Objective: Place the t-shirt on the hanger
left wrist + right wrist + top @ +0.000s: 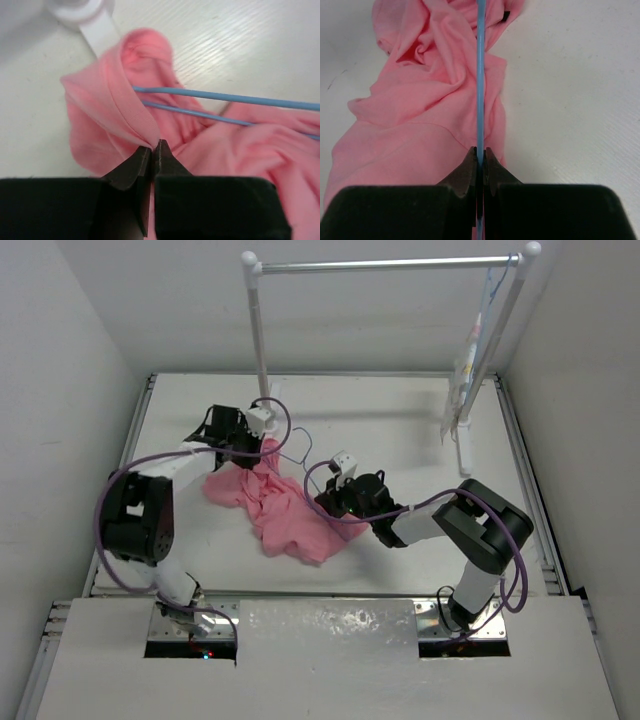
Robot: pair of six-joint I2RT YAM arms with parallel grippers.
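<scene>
White tabletop (400,430) between plain white walls, viewed from above and from both wrists.

**Near:** the right gripper (480,152) is clenched on the thin blue wire of the hanger (480,75). The wire runs straight away from its jaws, over the t-shirt (285,515).

**Middle:** the shirt lies crumpled at mid-table between the two grippers and is not yet hung.

**Farther left:** the left gripper (155,145) is pinched tight on a raised fold of the pink cloth. Two runs of hanger wire vanish behind that fold. Whether they sit inside the shirt or merely against it cannot be told.

**Far:** a white tube clothes rail (380,264) carries a second hanger with a translucent sheet (468,365) at its right end.

**Step in hand (judged):** feeding a hanger shoulder into the garment.

- The left arm should lift its fold enough to hold an opening taut.
- The right arm should advance the wire along the wire's own line, slowly and low.
- Cloth is likely to bunch ahead of the wire.
- So slim a wire may swivel in the jaws if pushed sideways.
</scene>
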